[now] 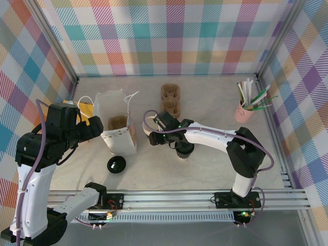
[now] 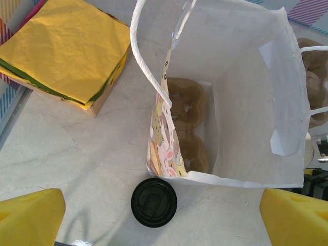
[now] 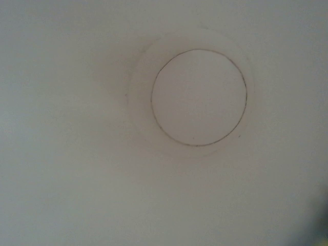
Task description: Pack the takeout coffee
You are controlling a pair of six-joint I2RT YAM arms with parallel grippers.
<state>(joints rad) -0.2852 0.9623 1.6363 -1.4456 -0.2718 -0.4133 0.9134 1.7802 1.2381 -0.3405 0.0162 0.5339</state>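
Observation:
The takeout coffee point(image 1: 184, 150), dark-lidded, stands on the table partly hidden under my right forearm. My right gripper point(image 1: 156, 126) is at an open white cup point(image 1: 148, 124) beside the white paper bag point(image 1: 120, 128). The right wrist view looks down into that cup at its round white bottom point(image 3: 199, 97), and the fingers do not show there. My left gripper point(image 2: 164, 218) hangs open above the bag's near edge, with its yellow pads point(image 2: 31, 218) wide apart. A loose black lid point(image 2: 154, 201) lies below it, against the bag point(image 2: 246, 102).
A brown cup carrier point(image 2: 187, 123) sits inside the bag, and another carrier point(image 1: 170, 100) lies behind the open cup. A box of yellow napkins point(image 2: 72, 48) is left of the bag. A pink cup of stirrers point(image 1: 246, 108) stands at the right.

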